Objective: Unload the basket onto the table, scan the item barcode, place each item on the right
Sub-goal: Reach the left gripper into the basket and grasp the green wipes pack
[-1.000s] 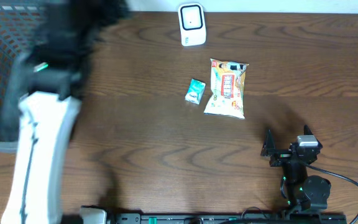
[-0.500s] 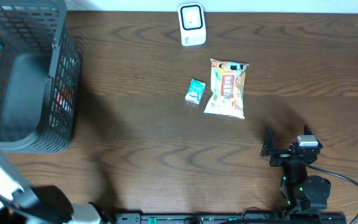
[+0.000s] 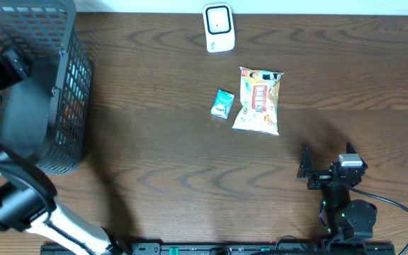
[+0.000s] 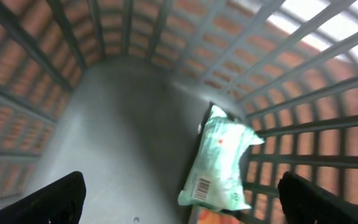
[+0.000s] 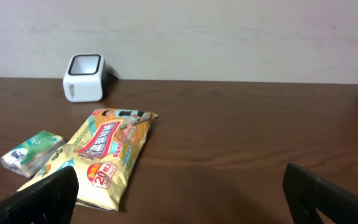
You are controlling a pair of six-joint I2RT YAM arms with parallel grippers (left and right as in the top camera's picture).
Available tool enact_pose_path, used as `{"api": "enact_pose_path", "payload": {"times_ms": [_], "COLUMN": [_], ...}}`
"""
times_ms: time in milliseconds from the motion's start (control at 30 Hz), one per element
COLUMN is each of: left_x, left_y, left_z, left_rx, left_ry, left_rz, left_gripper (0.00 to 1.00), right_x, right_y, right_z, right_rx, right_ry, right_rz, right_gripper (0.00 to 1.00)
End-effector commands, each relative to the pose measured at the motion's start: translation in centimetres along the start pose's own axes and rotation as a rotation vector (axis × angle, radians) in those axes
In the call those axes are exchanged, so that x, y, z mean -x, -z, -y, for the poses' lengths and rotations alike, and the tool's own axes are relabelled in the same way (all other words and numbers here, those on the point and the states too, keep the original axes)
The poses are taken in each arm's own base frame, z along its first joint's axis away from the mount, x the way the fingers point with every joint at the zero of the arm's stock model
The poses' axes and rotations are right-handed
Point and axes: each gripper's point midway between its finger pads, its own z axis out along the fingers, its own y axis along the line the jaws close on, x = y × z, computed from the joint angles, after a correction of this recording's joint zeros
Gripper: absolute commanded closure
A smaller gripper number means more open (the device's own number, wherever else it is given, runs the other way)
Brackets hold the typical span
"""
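Note:
My left gripper [image 4: 182, 205] hangs open inside the black mesh basket [image 3: 62, 92], which stands at the table's left end. Well below its fingertips [image 4: 48, 198] a pale green packet [image 4: 224, 158] leans against the basket wall, its barcode [image 4: 202, 185] facing up. An orange pack [image 4: 211, 217] peeks out from under it. The white scanner [image 3: 218, 28] stands at the far middle of the table. Near the front right, my right gripper [image 3: 328, 161] rests open and empty, facing a yellow pack [image 5: 107, 152] and a small green pack [image 5: 33, 151].
The basket's mesh walls [image 4: 303, 93] close in around the left gripper on all sides. The left arm [image 3: 20, 198] rises white from the front left corner. In the overhead view the yellow pack [image 3: 259, 100] and the small green pack [image 3: 222, 103] lie mid-table below the scanner.
The left arm swept quickly over the basket and its gripper now sits down inside it. The right arm and the packs on the table have not moved.

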Motion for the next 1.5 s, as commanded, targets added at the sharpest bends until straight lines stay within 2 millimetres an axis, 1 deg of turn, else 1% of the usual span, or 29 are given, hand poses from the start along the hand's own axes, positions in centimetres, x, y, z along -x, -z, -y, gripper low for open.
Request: {"api": "enact_pose_path", "payload": {"times_ms": [0, 100, 133, 300, 367, 433, 533, 633, 767, 867, 1000, 1067, 1100, 1167, 1233, 1267, 1333, 1367, 1400, 1433, 1467], "left_x": [-2.3, -3.0, -3.3, -3.7, -4.2, -4.6, -5.9, -6.7, -7.9, -8.0, -8.5, -8.6, -8.9, -9.4, -10.3, -10.6, -11.1, -11.2, -11.1, -10.8, -10.3], "left_y": [-4.0, -5.6, -6.3, -7.9, -9.0, -9.7, -10.9, -11.6, -12.6, -12.9, -13.4, -13.6, -13.7, -13.9, -14.3, -14.5, -14.9, -14.9, -14.9, -14.8, -14.5], "left_z": [0.4, 1.0, 1.7, 3.4, 3.9, 3.5, 1.7, 1.4, 1.6, 2.2, 3.5, 3.7, 3.4, 2.0, 0.5, 0.0, -0.4, -0.4, -0.4, -0.4, -0.3], "left_rx": [-0.048, -0.065, -0.075, -0.101, -0.111, -0.093, -0.013, -0.016, -0.026, -0.035, -0.048, -0.048, -0.031, 0.044, 0.116, 0.133, 0.144, 0.145, 0.145, 0.146, 0.149], "left_ry": [-0.047, -0.055, -0.066, -0.110, -0.118, -0.119, -0.116, -0.106, -0.102, -0.126, -0.148, -0.157, -0.159, -0.167, -0.170, -0.171, -0.168, -0.168, -0.169, -0.170, -0.166], "left_rz": [-0.087, -0.113, -0.124, -0.137, -0.151, -0.166, -0.210, -0.234, -0.268, -0.274, -0.286, -0.289, -0.294, -0.317, -0.352, -0.361, -0.377, -0.377, -0.373, -0.366, -0.352], "left_gripper": [0.03, 0.03, 0.03, 0.03, 0.03, 0.03, 0.03, 0.07, 0.07, 0.06, 0.07, 0.07, 0.07, 0.08, 0.15, 0.23, 0.42, 0.46, 0.52, 0.55, 0.66], "right_x": [-0.1, -0.1, -0.1, -0.1, -0.1, -0.1, -0.1, -0.1, -0.1, -0.1, -0.1, -0.1, -0.1, -0.1, -0.1, -0.1, -0.1, -0.1, -0.1, -0.1, -0.1], "right_y": [0.0, 0.0, 0.0, 0.0, 0.0, 0.0, 0.0, 0.0, 0.0, 0.0, 0.0, 0.0, 0.0, 0.0, 0.0, 0.0, 0.0, 0.0, 0.0, 0.0, 0.0], "right_z": [-0.3, -0.3, -0.3, -0.3, -0.3, -0.3, -0.3, -0.3, -0.3, -0.3, -0.3, -0.3, -0.3, -0.3, -0.3, -0.3, -0.3, -0.3, -0.3, -0.3, -0.3], "right_rx": [0.015, 0.015, 0.015, 0.015, 0.015, 0.015, 0.015, 0.015, 0.015, 0.015, 0.015, 0.015, 0.015, 0.015, 0.015, 0.015, 0.015, 0.015, 0.015, 0.015, 0.015], "right_ry": [-0.006, -0.006, -0.006, -0.006, -0.006, -0.006, -0.006, -0.006, -0.006, -0.006, -0.006, -0.006, -0.006, -0.006, -0.006, -0.006, -0.006, -0.006, -0.006, -0.006, -0.006], "right_rz": [-0.002, -0.002, -0.002, -0.002, -0.002, -0.002, -0.002, -0.002, -0.002, -0.002, -0.002, -0.002, -0.002, -0.002, -0.002, -0.002, -0.002, -0.002, -0.002, -0.002, -0.002], "right_gripper": [0.01, 0.01, 0.01, 0.01, 0.01, 0.01, 0.01, 0.01, 0.01, 0.01, 0.01, 0.01, 0.01, 0.01, 0.01, 0.01, 0.01, 0.01, 0.01, 0.01, 0.01]}}
